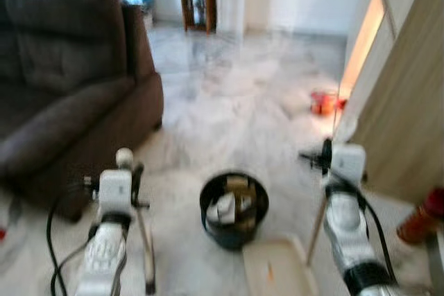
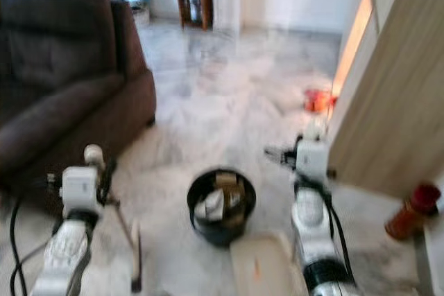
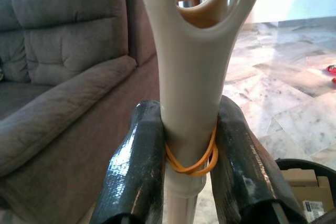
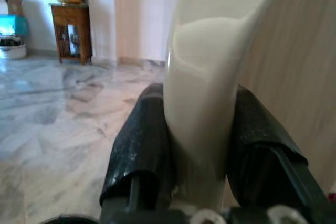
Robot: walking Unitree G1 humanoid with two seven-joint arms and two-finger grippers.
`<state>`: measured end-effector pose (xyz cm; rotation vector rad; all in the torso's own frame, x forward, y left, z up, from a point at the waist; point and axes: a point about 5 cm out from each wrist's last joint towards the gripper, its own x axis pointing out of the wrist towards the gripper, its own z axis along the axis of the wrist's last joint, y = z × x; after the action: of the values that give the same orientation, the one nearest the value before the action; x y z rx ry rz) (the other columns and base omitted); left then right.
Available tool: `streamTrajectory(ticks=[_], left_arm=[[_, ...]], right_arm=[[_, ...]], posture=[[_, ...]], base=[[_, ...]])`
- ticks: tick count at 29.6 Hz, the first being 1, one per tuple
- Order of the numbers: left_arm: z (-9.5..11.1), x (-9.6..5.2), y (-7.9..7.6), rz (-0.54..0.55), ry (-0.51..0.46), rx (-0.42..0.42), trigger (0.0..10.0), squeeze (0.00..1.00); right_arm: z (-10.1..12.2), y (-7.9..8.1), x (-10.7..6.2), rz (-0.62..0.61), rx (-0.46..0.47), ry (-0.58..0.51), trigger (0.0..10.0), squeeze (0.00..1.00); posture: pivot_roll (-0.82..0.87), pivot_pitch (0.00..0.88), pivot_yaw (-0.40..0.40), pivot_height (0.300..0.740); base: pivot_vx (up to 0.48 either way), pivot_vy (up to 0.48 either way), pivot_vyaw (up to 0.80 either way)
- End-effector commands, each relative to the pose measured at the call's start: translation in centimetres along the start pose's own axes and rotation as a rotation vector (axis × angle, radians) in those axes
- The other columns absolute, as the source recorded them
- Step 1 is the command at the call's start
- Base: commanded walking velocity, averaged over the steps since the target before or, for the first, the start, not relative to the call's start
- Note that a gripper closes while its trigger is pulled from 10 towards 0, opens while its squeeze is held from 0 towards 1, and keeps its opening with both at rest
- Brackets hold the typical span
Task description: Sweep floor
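- Grey-veined marble floor (image 1: pixel 236 95) spreads ahead, with a dark brown fabric sofa (image 1: pixel 62 67) at the left and a pale wooden door panel (image 1: pixel 409 102) at the right.
- Cream plastic broom handle (image 3: pixel 189 77), ringed by an orange rubber band (image 3: pixel 191 161), stands upright, clamped in the left hand (image 3: pixel 189 182).
- Cream plastic dustpan handle (image 4: pixel 210 77) is squeezed between the right hand's (image 4: pixel 202 150) black fingers; the cream dustpan tray (image 1: pixel 277 268) lies on the floor just beside a round black bin (image 1: pixel 234 209) holding cardboard scraps.
- Both silver arms reach forward at either side of the bin.
- Head views are blurred; the broom's head is in view near the bottom edge.
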<state>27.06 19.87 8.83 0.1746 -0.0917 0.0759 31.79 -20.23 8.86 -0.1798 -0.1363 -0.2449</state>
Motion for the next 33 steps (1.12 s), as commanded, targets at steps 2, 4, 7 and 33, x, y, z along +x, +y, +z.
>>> streamTrajectory(ticks=[2, 4, 7, 33], left_arm=[[0.7, 0.3, 0.3, 0.007, -0.039, 0.011, 10.0, 0.0], [0.7, 0.3, 0.3, 0.008, -0.039, 0.011, 10.0, 0.0], [0.7, 0.3, 0.4, 0.009, -0.037, 0.013, 10.0, 0.0], [0.0, 0.5, 0.5, 0.002, -0.004, 0.023, 10.0, 0.0]], right_arm=[[0.9, 0.3, 0.6, 0.022, -0.002, -0.044, 10.0, 0.0], [0.9, 0.3, 0.6, 0.021, 0.0, -0.044, 10.0, 0.0], [1.0, 0.5, 0.6, 0.024, 0.003, -0.045, 10.0, 0.0], [-0.1, 0.5, 0.3, 0.025, 0.017, 0.009, 10.0, 0.0]], posture=[[0.08, 0.0, 0.022, 0.74], [0.08, 0.0, 0.022, 0.74], [0.08, 0.0, 0.029, 0.74], [0.13, 0.0, 0.041, 0.74]], base=[[-0.253, 0.0, 0.0], [-0.255, 0.0, 0.0], [-0.17, 0.0, 0.0], [0.0, 0.0, -0.36]])
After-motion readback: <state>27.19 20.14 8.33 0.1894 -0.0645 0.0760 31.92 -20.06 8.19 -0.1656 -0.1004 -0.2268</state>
